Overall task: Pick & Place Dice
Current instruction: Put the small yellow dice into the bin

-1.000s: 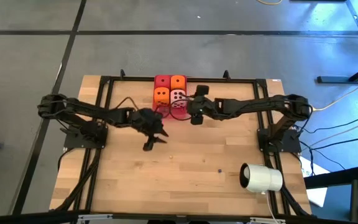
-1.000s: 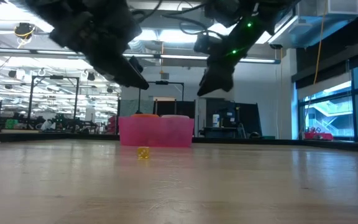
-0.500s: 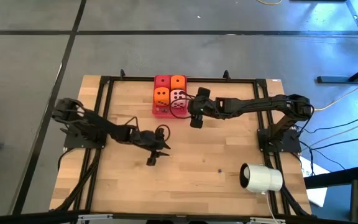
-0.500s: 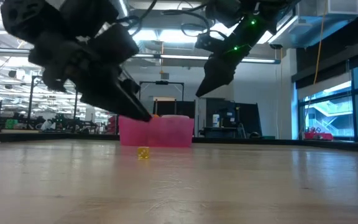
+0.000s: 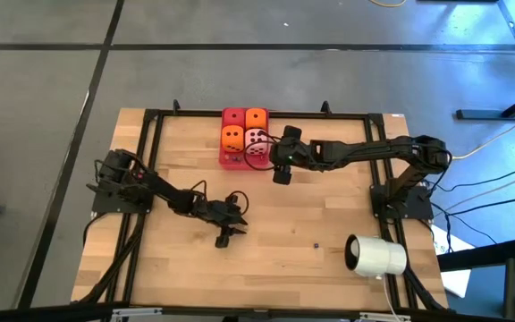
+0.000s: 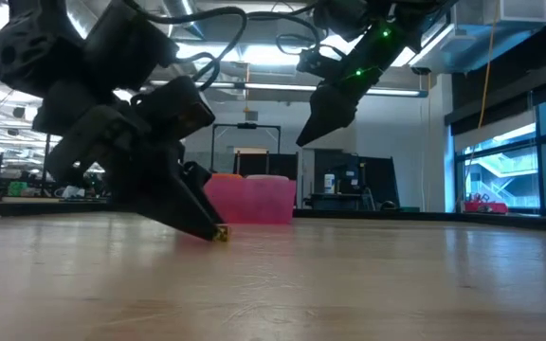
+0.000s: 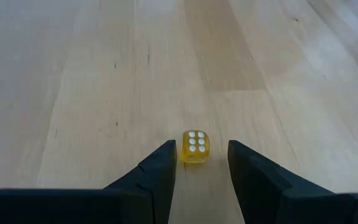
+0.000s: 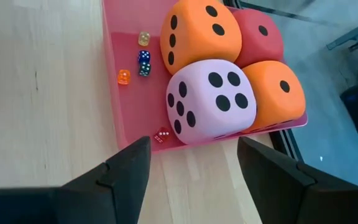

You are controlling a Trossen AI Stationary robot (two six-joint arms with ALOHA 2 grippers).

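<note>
A tiny clear-yellow die (image 7: 195, 147) with white pips lies on the bare wood. My left gripper (image 7: 202, 158) is open and low at the table (image 6: 211, 230). Its fingertips stand on either side of this die (image 6: 219, 233) and just short of it, apart from it. Four big soft dice rest in the pink tray (image 5: 231, 161): two orange (image 8: 197, 34) (image 8: 278, 93), one red (image 8: 260, 34) and one pale pink (image 8: 213, 99). My right gripper (image 8: 191, 155) is open and hovers by the tray's right edge.
Several tiny dice lie on the tray floor (image 8: 143, 62) beside the big ones. A small blue die (image 5: 316, 243) lies on the wood to the right. A white cylinder (image 5: 375, 256) lies near the right near corner. A black frame (image 5: 150, 134) borders the table.
My left gripper has come down from mid-height to the tabletop and moved toward the near edge, ending at the tiny yellow die. The left arm has drawn lower and reached toward the near edge. The die has stayed in place.
</note>
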